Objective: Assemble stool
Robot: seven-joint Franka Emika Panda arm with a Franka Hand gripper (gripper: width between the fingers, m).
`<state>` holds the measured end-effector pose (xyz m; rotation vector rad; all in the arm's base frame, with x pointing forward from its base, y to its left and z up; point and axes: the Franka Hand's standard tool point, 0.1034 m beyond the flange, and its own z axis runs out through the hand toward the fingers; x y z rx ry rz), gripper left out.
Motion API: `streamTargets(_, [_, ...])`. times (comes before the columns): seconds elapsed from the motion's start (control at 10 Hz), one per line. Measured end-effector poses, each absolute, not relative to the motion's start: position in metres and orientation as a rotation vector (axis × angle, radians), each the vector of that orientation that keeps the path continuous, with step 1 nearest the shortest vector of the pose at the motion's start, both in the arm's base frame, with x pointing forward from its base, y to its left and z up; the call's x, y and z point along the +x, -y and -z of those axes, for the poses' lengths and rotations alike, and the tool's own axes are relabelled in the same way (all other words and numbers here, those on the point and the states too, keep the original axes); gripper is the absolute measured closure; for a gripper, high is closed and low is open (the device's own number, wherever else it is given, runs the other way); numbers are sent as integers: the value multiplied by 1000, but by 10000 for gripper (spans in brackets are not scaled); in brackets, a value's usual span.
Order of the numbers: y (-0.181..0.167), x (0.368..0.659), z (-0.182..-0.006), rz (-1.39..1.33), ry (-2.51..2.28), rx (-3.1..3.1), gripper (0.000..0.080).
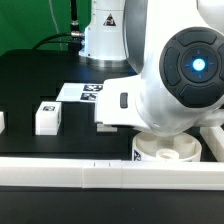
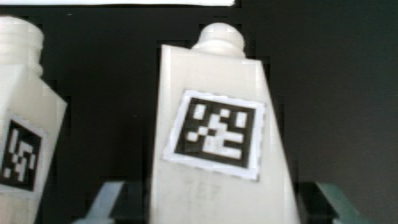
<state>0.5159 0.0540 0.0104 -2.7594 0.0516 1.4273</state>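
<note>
Between the pincer's (image 2: 222, 198) fingers (image 2: 111, 200) you have a leg block (image 2: 214, 125), its tag facing the wrist camera; the pincer is closing on it. On the black counter (image 1: 30, 80), in the exterior view, the seat disc (image 1: 162, 152) lies at five o'clock beneath the arm (image 1: 185, 70), a loose leg block (image 1: 47, 117) stands at nine o'clock, and the marker board (image 1: 88, 92) lies near eleven.

Black table (image 1: 30, 95): marker board (image 1: 85, 92), leg block (image 1: 47, 117), seat disc (image 1: 165, 152) on top; border rail (image 1: 60, 172) along edge.
</note>
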Motion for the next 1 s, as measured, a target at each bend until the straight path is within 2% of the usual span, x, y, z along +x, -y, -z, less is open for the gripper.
streamTargets(0.3, [-54, 521, -22, -1414, -43, -2763, 475])
streamTargets(0.6, [-56, 533, -53, -1352, -34, -2794, 475])
streamTargets(1.0, [-56, 529, -50, -1361, -30, -2788, 474])
